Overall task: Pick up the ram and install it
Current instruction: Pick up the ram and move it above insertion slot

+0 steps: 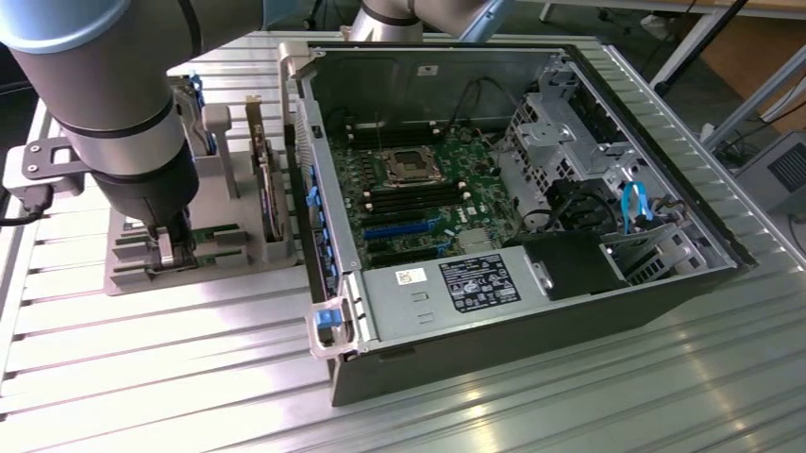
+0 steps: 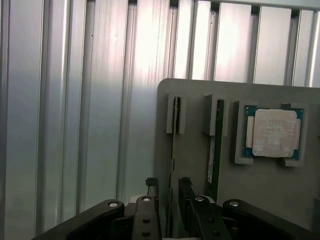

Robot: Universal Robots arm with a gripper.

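- Hand (image 2: pixel 168 182) is spread, 1 finger on each side of the ram (image 2: pixel 175 115). I see a slim gap on both sides, so nothing is pinched and the stick is not yet lifted.
- The ram stands on its long edge in a slot of the grey holder (image 2: pixel 194 155), so only its thin edge faces the wrist camera. My reading: the slot keeps it upright so the 2 fingers can come down over its flat faces.
- A 2nd thin board (image 2: pixel 216 135) stands in the neighbouring slot, just beside the ram. I judge the finger between the 2 boards has little room.
- The processor chip (image 2: pixel 275 132) lies flat in its own pocket of the same holder, apart from the hand.
- Exterior view: the arm (image 1: pixel 120 123) reaches straight down onto the holder. The holder sits on the slatted surface (image 1: pixel 151 377), to that view's left of the open computer case (image 1: pixel 416 66). A larger expansion card (image 1: pixel 267 175) stands upright near the case's side.
- The case lies on its side with the motherboard (image 1: pixel 473 203) facing up, presumably so a stick can be pressed in from above. The long black memory slots (image 1: pixel 406 200) beside the socket look unfilled, though I cannot be sure.
- Status: pick not made, install not begun.
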